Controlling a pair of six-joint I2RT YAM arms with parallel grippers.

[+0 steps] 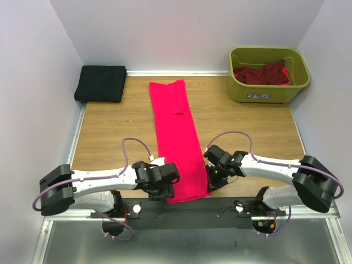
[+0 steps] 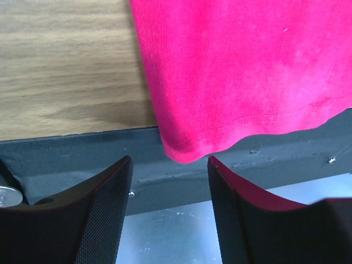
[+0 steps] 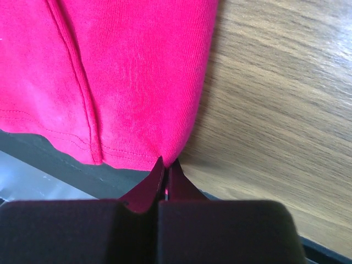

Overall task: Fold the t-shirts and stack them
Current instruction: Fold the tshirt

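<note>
Pink t-shirt (image 1: 175, 137): long folded strip down the middle of the table (image 1: 110, 126), near hem over the near edge.
Left gripper (image 2: 169, 162): fingers apart, just under the hem's left corner.
Right gripper (image 3: 166, 163): fingers together at the hem's right corner; whether cloth is caught, I cannot tell.
Room: wood shows on both sides.

pink t-shirt (image 1: 175, 137): long flat strip, centre; black t-shirt (image 1: 101, 83): folded, far-left.

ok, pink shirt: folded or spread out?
Partly folded. The pink shirt lies as a long narrow strip, no sleeves sticking out, not folded crosswise.
</note>
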